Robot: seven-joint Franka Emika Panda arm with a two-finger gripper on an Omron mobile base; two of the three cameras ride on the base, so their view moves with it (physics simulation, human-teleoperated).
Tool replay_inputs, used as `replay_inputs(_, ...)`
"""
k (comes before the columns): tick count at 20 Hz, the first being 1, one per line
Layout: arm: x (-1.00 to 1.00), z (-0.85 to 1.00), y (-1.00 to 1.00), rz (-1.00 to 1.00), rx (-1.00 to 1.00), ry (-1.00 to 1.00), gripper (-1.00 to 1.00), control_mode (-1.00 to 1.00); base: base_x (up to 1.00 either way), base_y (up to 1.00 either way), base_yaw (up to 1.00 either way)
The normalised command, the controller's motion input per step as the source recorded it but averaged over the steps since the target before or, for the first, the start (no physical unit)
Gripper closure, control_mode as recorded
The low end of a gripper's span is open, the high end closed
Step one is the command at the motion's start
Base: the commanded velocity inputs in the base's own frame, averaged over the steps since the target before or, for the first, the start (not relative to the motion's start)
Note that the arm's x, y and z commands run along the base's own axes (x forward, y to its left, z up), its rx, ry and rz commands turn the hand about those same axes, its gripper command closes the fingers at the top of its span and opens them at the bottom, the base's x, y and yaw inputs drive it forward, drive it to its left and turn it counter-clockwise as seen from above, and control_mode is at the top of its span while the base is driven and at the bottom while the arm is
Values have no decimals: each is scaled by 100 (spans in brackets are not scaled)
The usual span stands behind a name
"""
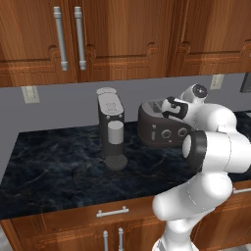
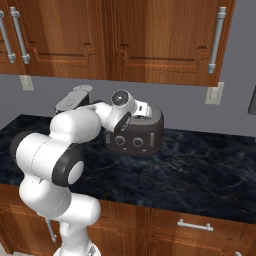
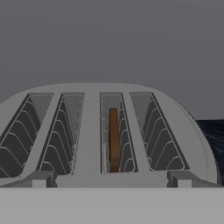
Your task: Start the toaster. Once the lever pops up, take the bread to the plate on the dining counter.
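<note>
Robot's barely started here: the gripper hangs right over the toaster on the back counter, jaws spread wide and empty, the bread sits down in a slot, so starting it and plating look still ahead.

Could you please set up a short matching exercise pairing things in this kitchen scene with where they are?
Things:
1. bread
2. coffee machine
3. toaster
4. cabinet handles

Places:
A. on the wooden doors above the counter
B. standing in a toaster slot
C. on the black counter, under the robot's hand
D. on the counter beside the toaster

Pairs: 1-B, 2-D, 3-C, 4-A
</note>
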Motion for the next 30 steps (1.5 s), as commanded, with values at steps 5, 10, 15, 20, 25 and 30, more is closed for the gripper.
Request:
replay_inputs(5,0,0,0,0,0,0,-100,-100,0,0,0)
replay_inputs(10,0,0,0,0,0,0,-100,-100,0,0,0)
replay_inputs(15,0,0,0,0,0,0,-100,-100,0,0,0)
replay_inputs(20,0,0,0,0,0,0,-100,-100,0,0,0)
replay_inputs(25,0,0,0,0,0,0,-100,-100,0,0,0)
replay_inputs(30,0,0,0,0,0,0,-100,-100,0,0,0)
